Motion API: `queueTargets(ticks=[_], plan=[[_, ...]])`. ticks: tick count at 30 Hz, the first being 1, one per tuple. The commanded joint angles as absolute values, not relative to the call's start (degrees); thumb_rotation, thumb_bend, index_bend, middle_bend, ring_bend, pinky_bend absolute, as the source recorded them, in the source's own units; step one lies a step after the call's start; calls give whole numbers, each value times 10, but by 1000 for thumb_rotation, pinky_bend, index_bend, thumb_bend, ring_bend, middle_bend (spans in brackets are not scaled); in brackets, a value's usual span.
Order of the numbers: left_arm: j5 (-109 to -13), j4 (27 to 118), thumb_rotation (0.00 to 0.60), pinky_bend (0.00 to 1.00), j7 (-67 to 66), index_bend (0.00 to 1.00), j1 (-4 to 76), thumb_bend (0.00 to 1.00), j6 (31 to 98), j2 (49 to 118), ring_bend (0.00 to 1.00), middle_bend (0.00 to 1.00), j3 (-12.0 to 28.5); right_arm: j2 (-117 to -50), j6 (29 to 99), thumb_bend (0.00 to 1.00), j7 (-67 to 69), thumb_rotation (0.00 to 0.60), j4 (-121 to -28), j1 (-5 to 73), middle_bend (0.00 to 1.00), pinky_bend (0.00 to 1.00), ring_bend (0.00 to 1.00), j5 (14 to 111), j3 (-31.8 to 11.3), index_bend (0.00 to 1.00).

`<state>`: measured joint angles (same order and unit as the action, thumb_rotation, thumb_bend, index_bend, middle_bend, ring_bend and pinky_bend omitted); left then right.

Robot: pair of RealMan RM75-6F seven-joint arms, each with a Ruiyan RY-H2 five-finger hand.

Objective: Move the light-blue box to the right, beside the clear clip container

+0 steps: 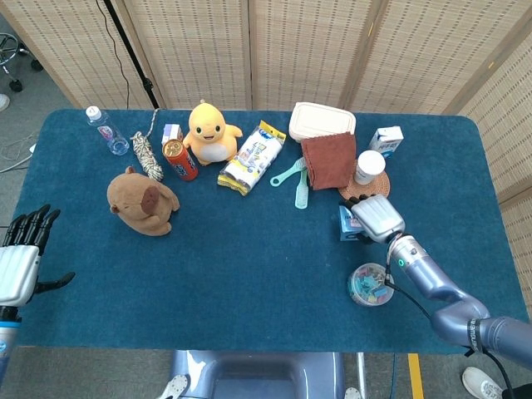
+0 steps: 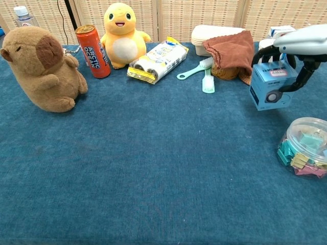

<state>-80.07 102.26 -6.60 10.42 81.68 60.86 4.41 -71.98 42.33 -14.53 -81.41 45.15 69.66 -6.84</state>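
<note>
Right hand (image 2: 301, 43) fingers clamp blue box (image 2: 269, 84) near clip tub (image 2: 305, 146); not yet set on bench. Left hand (image 1: 21, 258) spread, idle.

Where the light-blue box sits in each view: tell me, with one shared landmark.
Head view: light-blue box right of centre, gripped by the right hand.
Chest view: light-blue box at right edge, above mid-height.
Shared landmark: clear clip container, nearer the camera than the box.

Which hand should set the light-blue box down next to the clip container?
The right hand. It already grips the light-blue box from above, just behind the clear clip container. The left hand hangs off the table's far left edge, holding nothing.
</note>
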Motion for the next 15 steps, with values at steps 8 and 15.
queueTargets(ticks=[8, 15], plan=[[-809, 1016, 600, 0, -52, 0, 106, 0, 814, 609, 0, 0, 45, -722, 404, 791, -128, 600, -805, 445, 446, 429, 437, 691, -50, 421], [-808, 1015, 600, 0, -50, 0, 105, 0, 813, 608, 0, 0, 46, -716, 418, 792, -115, 600, -815, 436, 447, 429, 437, 719, -38, 422]])
